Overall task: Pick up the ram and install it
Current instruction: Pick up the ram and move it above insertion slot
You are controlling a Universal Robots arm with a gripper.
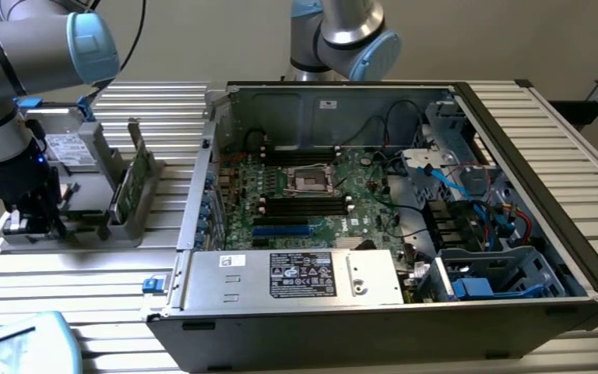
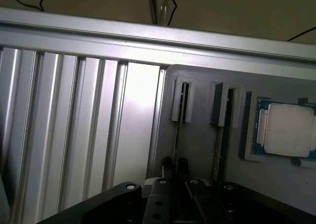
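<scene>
The ram (image 2: 177, 127) stands on edge in a slot of a grey holder (image 2: 197, 150), so I see it as a thin dark line. My gripper (image 2: 175, 165) is down over its near end, one finger close on each side of the stick, shut on it. In the exterior view the gripper (image 1: 41, 218) hangs low at the left end of the holder (image 1: 91, 230), and it hides the stick there. A second thin stick (image 2: 219, 135) stands in the neighbouring slot.
A square silver processor chip (image 2: 286, 132) lies on the holder beyond the second stick. A green board (image 1: 125, 187) and a grey drive (image 1: 68, 148) stand on the holder. The open computer case (image 1: 548, 234), with its motherboard (image 1: 304, 206), sits at the exterior view's right. A second arm (image 1: 341, 39) stands behind.
</scene>
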